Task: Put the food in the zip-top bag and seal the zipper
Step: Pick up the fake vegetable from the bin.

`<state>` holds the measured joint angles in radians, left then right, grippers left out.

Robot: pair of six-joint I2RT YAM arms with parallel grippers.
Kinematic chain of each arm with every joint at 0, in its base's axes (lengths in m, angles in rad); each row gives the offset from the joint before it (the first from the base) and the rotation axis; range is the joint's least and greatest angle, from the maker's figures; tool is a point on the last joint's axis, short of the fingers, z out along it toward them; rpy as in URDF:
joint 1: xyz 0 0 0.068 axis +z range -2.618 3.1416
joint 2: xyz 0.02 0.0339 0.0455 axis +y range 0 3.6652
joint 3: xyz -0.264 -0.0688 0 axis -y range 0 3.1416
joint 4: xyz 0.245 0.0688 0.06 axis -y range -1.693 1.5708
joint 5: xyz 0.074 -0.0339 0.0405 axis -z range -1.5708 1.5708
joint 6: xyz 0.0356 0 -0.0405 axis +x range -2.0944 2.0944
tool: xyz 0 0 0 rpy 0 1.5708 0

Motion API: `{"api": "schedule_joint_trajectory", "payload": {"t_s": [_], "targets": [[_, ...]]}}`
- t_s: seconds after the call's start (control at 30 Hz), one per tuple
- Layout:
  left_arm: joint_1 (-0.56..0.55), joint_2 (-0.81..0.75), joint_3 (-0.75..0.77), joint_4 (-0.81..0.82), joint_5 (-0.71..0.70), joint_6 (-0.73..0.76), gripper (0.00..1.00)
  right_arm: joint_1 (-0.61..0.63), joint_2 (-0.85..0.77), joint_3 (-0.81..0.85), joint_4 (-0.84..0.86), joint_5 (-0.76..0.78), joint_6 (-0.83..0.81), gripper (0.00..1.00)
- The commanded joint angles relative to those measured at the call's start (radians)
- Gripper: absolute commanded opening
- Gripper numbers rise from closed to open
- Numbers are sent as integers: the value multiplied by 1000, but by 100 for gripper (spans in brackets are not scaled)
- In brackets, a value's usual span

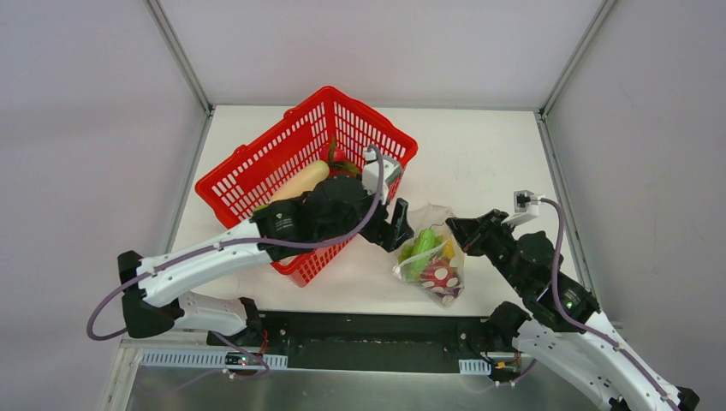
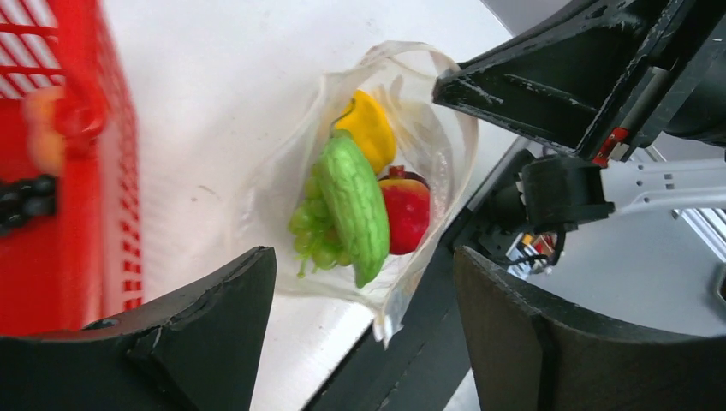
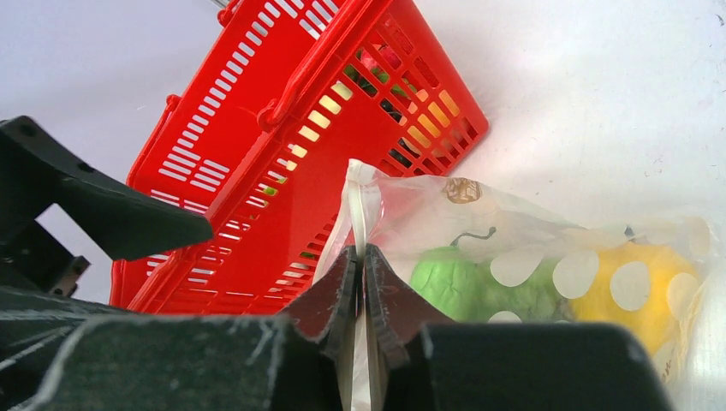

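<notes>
Lying near table's front edge, right of basket, bag has open tabletop beyond. Right gripper pinches its rim; left gripper gapes empty over green, yellow, red food.

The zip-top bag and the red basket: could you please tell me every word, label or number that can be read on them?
No text can be read in any view.
On the zip-top bag: one small round brownish mark, too blurred to read; the white dots are only pattern.
On the red basket: no lettering visible.
</notes>
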<state>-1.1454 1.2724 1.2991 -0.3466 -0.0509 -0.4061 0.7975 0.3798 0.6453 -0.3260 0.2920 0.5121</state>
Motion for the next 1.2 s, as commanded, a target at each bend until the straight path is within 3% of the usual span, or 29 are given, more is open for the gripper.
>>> {"api": "schedule_joint_trajectory", "payload": {"t_s": [0.0, 0.17, 0.33, 0.47, 0.63, 0.83, 1.03, 1.17], "targets": [[-1, -107, -46, -34, -167, 75, 78, 3, 4, 22, 51, 23, -4, 9], [37, -181, -26, -199, -399, 98, 89, 2, 13, 23, 53, 29, -11, 9], [228, -256, -88, -271, -385, 53, 96, 2, 16, 22, 53, 33, -10, 9], [373, -287, -160, -335, -495, -41, 99, 4, 20, 23, 56, 36, -15, 9], [583, -279, -231, -351, -425, -47, 99, 2, 36, 22, 69, 23, -14, 9], [808, -118, -170, -468, -239, 172, 99, 2, 36, 26, 69, 8, -6, 9], [858, 100, 0, -665, -135, 350, 99, 3, 20, 22, 68, 14, -6, 9], [866, 188, 33, -697, -95, 408, 99, 2, 22, 34, 53, 23, -21, 9]]}}
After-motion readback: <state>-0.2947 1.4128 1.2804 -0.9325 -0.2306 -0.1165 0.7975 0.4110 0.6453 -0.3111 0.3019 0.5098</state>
